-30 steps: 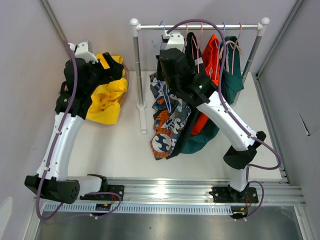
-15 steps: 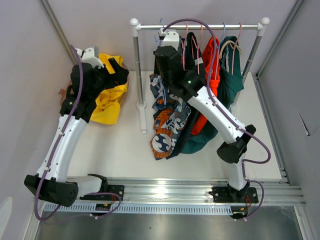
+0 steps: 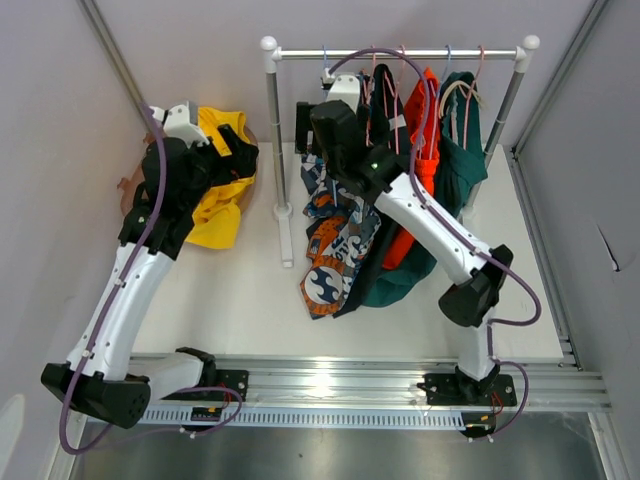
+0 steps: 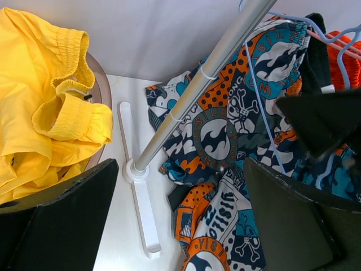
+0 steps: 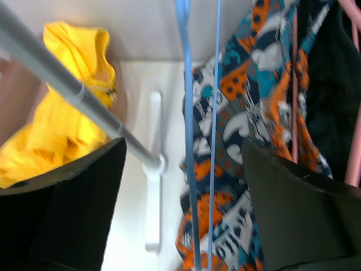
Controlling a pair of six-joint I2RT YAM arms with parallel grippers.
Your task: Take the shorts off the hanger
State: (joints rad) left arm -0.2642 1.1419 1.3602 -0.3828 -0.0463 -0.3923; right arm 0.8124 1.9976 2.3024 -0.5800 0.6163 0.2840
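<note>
**Yellow pair off, patterned pair next**

Left arm reaches up and left. The left gripper is spread wide and empty over the yellow shorts, which lie heaped in a brown basket, probably the drop spot. Right arm stretches to the rack. The right gripper is wide apart and straddles the blue hanger carrying the patterned shorts, gripping nothing.

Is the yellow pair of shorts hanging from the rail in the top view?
No, the yellow shorts lie crumpled left of the rack, off the rail.
</note>
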